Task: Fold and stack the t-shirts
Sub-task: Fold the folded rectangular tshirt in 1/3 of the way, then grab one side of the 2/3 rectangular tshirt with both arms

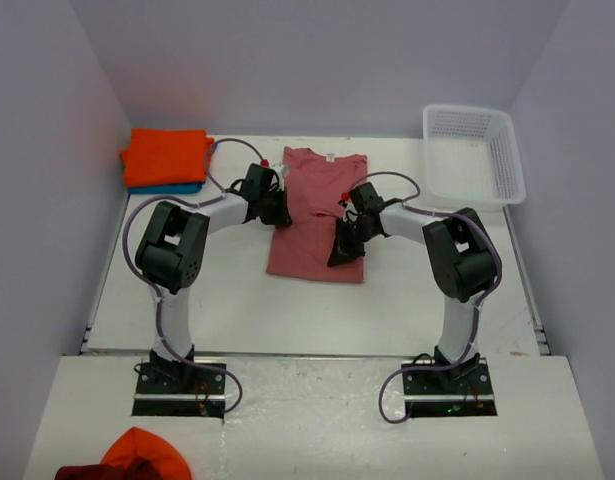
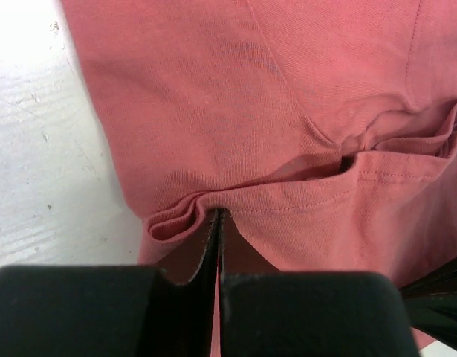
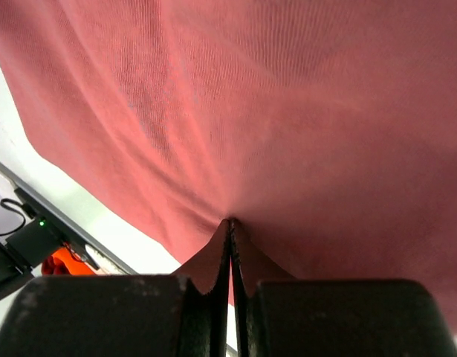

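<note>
A dusty salmon-red t-shirt (image 1: 309, 200) lies lengthwise in the middle of the table, collar at the far end, its sides folded in. My left gripper (image 1: 283, 214) is at its left edge, shut on a bunched fold of the hem (image 2: 218, 216). My right gripper (image 1: 343, 248) is at the shirt's right side near the bottom, shut on the cloth (image 3: 230, 223), which spreads above the fingers in the right wrist view. A folded orange t-shirt (image 1: 165, 155) rests on a teal-blue t-shirt (image 1: 172, 188) at the far left.
A white lattice basket (image 1: 474, 150) stands at the far right corner. A heap of orange and dark red cloth (image 1: 137, 458) lies at the near left, in front of the arm bases. Walls close the table on three sides.
</note>
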Motion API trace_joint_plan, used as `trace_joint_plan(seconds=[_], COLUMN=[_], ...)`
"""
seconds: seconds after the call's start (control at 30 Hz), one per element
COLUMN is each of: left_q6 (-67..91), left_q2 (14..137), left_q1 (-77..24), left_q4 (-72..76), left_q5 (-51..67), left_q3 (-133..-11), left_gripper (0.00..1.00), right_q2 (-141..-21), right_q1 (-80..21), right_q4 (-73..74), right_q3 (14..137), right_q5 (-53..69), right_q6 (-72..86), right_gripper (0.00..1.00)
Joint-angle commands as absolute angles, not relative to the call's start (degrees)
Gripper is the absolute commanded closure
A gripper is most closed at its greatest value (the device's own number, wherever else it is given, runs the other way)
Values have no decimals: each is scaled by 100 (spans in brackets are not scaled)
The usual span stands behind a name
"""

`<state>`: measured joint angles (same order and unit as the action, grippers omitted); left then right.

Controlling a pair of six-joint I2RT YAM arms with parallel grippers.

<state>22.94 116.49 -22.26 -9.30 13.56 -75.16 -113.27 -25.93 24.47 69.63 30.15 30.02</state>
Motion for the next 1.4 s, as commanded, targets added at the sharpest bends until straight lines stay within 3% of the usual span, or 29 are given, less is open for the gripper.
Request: trace_joint_plan(seconds=[0.0,0.27,0.6,0.97,1.37], left_q6=[2188,2232,2672,2821,3023], left_q2=[11804,11154,9616,9633,9773], left_q1=[-2118,-2109,-2566,-3138,-3146], left_q4=[-694,-685,-518,-422,-334], left_q5=[1371,1134,545,554,141], left_q3=[-7656,-7006,-5959,-5599,-4729], left_gripper=[100,100,100,100,100], right_q2=[-10943,-10837,-9836,-9676,-10002], right_q1=[-2584,-2558,-2628,-2637,-2637], right_q4=[2373,2988,2901,2339,2224], right_q3=[6864,7418,6883,5889,5379], right_q5=[2567,1758,2056,2180,1477], right_q6=[2971,2558,2487,2751,3137], right_gripper=[100,100,100,100,100])
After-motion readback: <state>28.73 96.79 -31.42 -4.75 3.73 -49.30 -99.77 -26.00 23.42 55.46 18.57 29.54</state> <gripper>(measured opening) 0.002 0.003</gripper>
